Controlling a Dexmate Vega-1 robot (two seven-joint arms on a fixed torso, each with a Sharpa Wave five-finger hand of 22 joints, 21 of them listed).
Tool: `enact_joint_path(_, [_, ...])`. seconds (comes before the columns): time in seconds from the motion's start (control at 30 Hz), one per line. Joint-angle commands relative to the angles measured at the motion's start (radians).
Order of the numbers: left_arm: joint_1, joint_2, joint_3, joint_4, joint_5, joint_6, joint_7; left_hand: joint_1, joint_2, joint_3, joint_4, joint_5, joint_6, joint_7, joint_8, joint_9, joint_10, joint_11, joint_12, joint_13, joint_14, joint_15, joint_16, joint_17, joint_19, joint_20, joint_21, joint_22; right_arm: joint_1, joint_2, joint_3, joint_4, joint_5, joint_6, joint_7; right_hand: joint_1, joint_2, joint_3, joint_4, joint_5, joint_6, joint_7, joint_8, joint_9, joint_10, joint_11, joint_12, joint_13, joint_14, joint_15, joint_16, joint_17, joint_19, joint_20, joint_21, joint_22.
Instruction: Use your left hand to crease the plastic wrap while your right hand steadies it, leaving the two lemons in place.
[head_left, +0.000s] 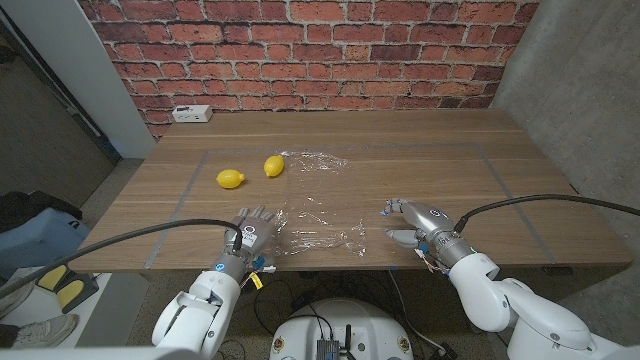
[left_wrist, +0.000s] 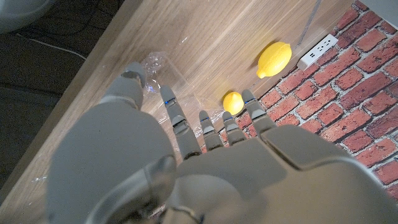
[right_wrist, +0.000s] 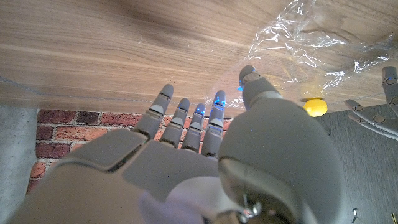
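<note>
Head view: plastic wrap (head_left: 312, 212) stretched lengthwise from table (head_left: 450, 150) front edge toward the brick wall (head_left: 300, 50), far end just beside the lemons (head_left: 230, 179). Left hand (head_left: 252, 237) at the wrap's near-left edge, fingers spread, holding nothing (contact hard to judge). Right hand (head_left: 415, 222) well right of the wrap, fingers apart, empty. Bare wood right of the wrap.

Left wrist view: thumb (left_wrist: 132, 78) by crinkled wrap (left_wrist: 163, 74); both lemons (left_wrist: 274, 59) beyond the fingers.

Right wrist view: wrap (right_wrist: 311, 43) ahead of spread fingers (right_wrist: 186, 118); one lemon (right_wrist: 314, 107) in full view.
</note>
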Motion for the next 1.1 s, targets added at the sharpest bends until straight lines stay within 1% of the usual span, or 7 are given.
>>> enact_joint_path(0.03, [0.001, -0.050, -0.014, 0.058, 0.015, -0.035, 0.041, 0.025, 0.003, 0.001, -0.001, -0.001, 0.022, -0.002, 0.007, 0.005, 0.019, 0.000, 0.009, 0.003, 0.006, -0.017, 0.007, 0.001, 0.009, -0.002, -0.003, 0.002, -0.004, 0.003, 0.002, 0.000, 0.008, 0.007, -0.010, 0.012, 0.003, -0.006, 0.002, -0.001, 0.005, 0.007, -0.002, 0.004, -0.003, 0.004, 0.002, 0.004, -0.002, -0.075, 0.002, 0.003, 0.002, -0.001, -0.002, 0.005])
enact_joint_path(0.1, [0.005, -0.050, -0.034, 0.062, -0.067, -0.048, 0.087, 0.035, 0.008, -0.002, 0.002, -0.005, 0.036, -0.002, 0.008, 0.005, 0.037, -0.003, 0.014, 0.003, 0.014, -0.026, 0.009, 0.000, 0.020, -0.012, -0.003, 0.002, -0.002, 0.003, 0.002, 0.001, 0.009, 0.010, -0.010, 0.013, 0.003, -0.007, 0.003, -0.002, 0.005, 0.007, -0.002, 0.004, -0.002, 0.003, 0.002, 0.004, -0.002, -0.074, 0.002, 0.003, 0.001, -0.001, -0.002, 0.005])
enact_joint_path(0.33, [-0.014, -0.050, -0.009, 0.091, -0.060, -0.041, 0.114, 0.051, 0.025, -0.008, 0.010, -0.016, 0.082, -0.001, 0.015, 0.006, 0.067, -0.001, 0.021, 0.003, 0.036, -0.040, 0.012, 0.000, 0.030, -0.009, -0.007, 0.002, 0.003, -0.001, 0.004, -0.002, 0.013, 0.011, 0.001, 0.016, 0.006, -0.013, 0.005, -0.004, 0.008, 0.009, -0.002, 0.005, -0.001, 0.004, 0.003, 0.005, -0.003, -0.075, 0.002, 0.004, 0.003, -0.001, -0.002, 0.005])
enact_joint_path(0.6, [-0.017, -0.041, -0.013, 0.110, -0.158, -0.040, 0.178, 0.083, 0.069, -0.016, 0.017, -0.041, 0.202, 0.003, 0.033, 0.002, 0.126, -0.032, 0.030, 0.001, 0.068, -0.063, 0.013, -0.001, 0.051, -0.011, -0.016, 0.004, -0.007, -0.005, 0.007, -0.007, 0.011, 0.008, -0.008, 0.019, 0.007, -0.017, 0.006, -0.005, 0.009, 0.010, -0.003, 0.006, 0.000, 0.002, 0.004, 0.005, -0.003, -0.075, 0.003, 0.005, 0.003, -0.001, -0.003, 0.005])
enact_joint_path(0.73, [-0.011, -0.035, -0.004, 0.113, -0.173, -0.026, 0.232, 0.110, 0.133, -0.018, 0.020, -0.060, 0.318, 0.034, 0.049, 0.001, 0.188, -0.059, 0.036, 0.000, 0.098, -0.077, 0.017, -0.002, 0.064, -0.009, -0.022, 0.006, -0.008, -0.008, 0.007, -0.010, 0.011, 0.002, -0.003, 0.020, 0.008, -0.019, 0.007, -0.006, 0.011, 0.009, -0.003, 0.006, -0.001, 0.003, 0.004, 0.005, -0.003, -0.075, 0.003, 0.005, 0.002, -0.002, -0.003, 0.005])
enact_joint_path(0.93, [-0.003, -0.043, 0.008, 0.120, -0.180, 0.009, 0.335, 0.116, 0.157, -0.022, 0.022, -0.064, 0.325, 0.064, 0.040, 0.002, 0.214, -0.059, 0.038, 0.001, 0.125, -0.082, 0.022, -0.002, 0.076, -0.017, -0.021, 0.007, -0.006, -0.017, 0.004, -0.018, 0.017, -0.017, 0.020, 0.024, 0.011, -0.021, 0.007, -0.006, 0.013, 0.010, -0.003, 0.007, 0.002, 0.004, 0.005, 0.005, -0.003, -0.072, 0.004, 0.006, 0.004, 0.001, -0.003, 0.006])
enact_joint_path(1.1, [-0.004, -0.078, 0.026, 0.154, -0.190, 0.043, 0.499, 0.120, 0.176, -0.030, 0.022, -0.066, 0.333, 0.095, 0.032, 0.007, 0.259, -0.060, 0.047, 0.003, 0.155, -0.096, 0.027, -0.002, 0.085, -0.024, -0.021, 0.008, -0.003, -0.031, 0.000, -0.029, 0.030, -0.042, 0.053, 0.045, 0.020, -0.018, 0.000, -0.008, 0.024, 0.000, 0.000, 0.008, -0.008, -0.002, 0.001, 0.005, -0.018, -0.069, -0.002, 0.006, 0.000, 0.001, -0.006, 0.005])
